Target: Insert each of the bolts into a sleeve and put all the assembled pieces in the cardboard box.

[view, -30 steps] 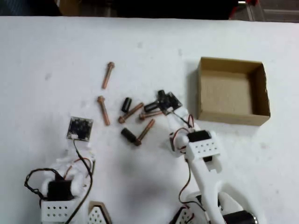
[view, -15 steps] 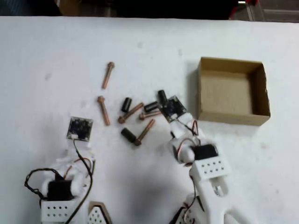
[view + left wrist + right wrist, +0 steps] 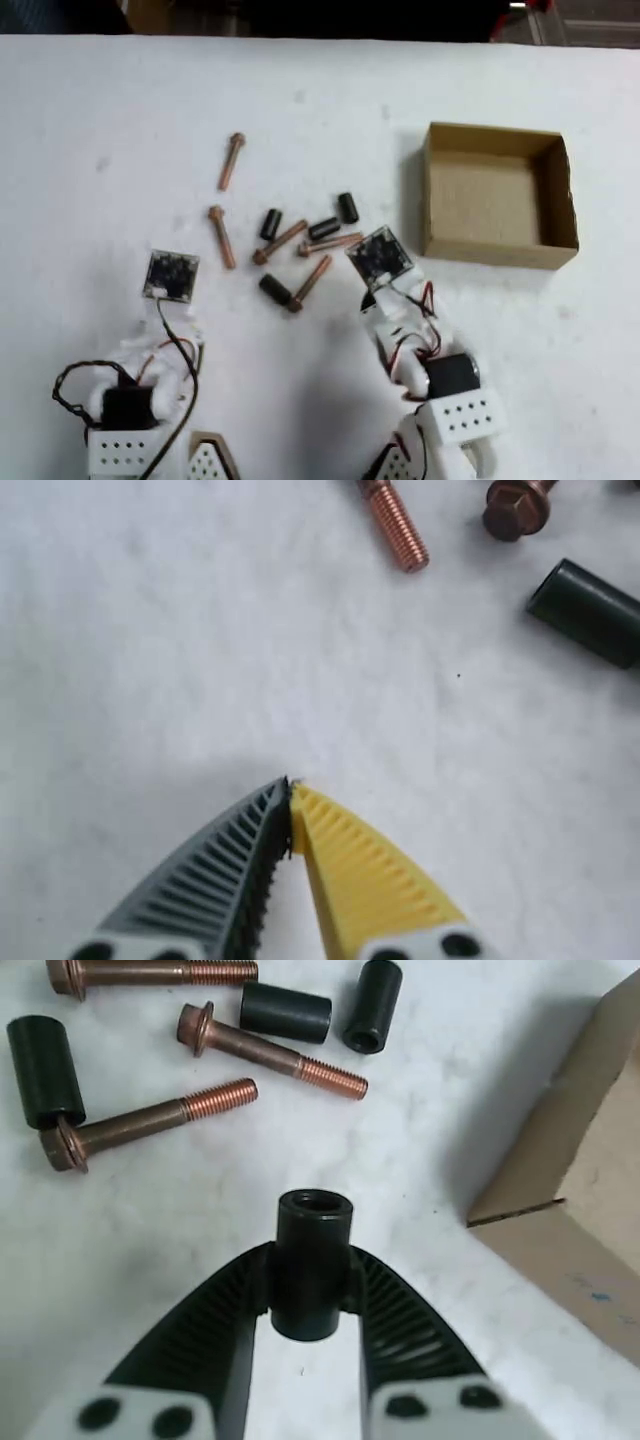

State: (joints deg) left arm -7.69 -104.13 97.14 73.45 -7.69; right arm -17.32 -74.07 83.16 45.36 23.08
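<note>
R hand is clamped on one black sleeve, bore end pointing out past the fingertips, over the white counter & near a corner of the cardboard box. L hand is closed tip to tip w/ nothing in it. Further out, mid-counter: four loose sleeves & five copper bolts, scattered; one sleeve touches a bolt head. Farthest bolt lies apart from the rest. Box is open-topped.
</note>
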